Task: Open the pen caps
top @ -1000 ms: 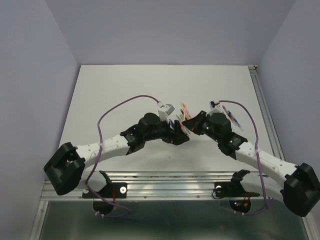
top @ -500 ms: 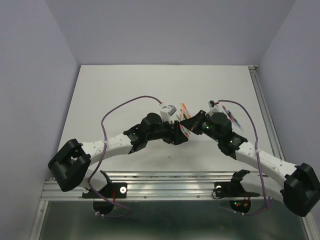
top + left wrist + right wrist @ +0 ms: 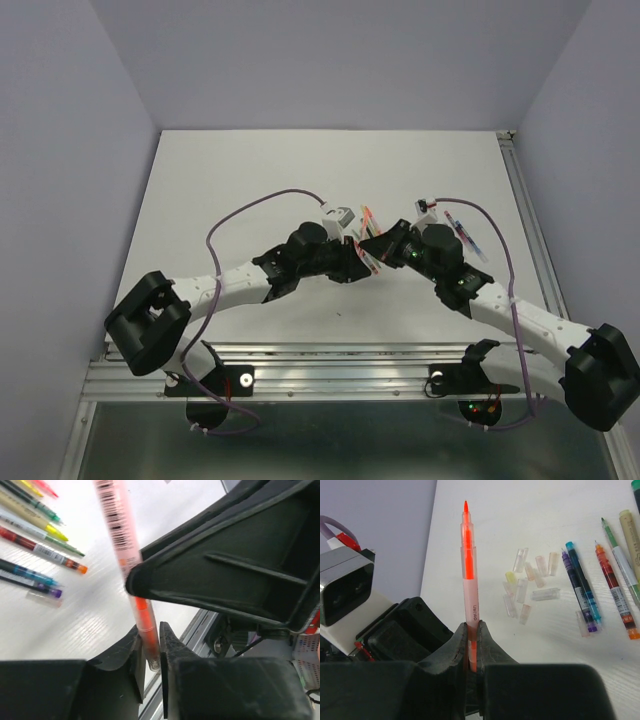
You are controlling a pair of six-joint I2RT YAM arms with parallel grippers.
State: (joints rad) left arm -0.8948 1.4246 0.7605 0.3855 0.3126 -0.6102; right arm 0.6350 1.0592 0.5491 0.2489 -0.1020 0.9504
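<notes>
My right gripper [image 3: 471, 630] is shut on the barrel of a pink and orange pen [image 3: 470, 600], which it holds off the table where the two grippers meet [image 3: 368, 258]. The pen's pointed orange end stands free. My left gripper [image 3: 150, 647] has its jaws against both sides of the other end, where a clear pen cap [image 3: 151, 652] covers the orange part. Several loose pen caps [image 3: 525, 587] lie on the white table. Beside them lie several coloured pens [image 3: 600, 590] in a row [image 3: 45, 552], with one clear cap [image 3: 42, 597] by the purple pen.
A metal rail [image 3: 330, 360] runs along the table's near edge, by the arm bases. Purple cables [image 3: 250, 210] loop above both arms. Grey walls close in the table at the back and sides.
The left gripper's jaws have closed from wide open onto the pen's capped end, and the left arm has edged towards the right gripper. The right gripper has held still with the pen.
</notes>
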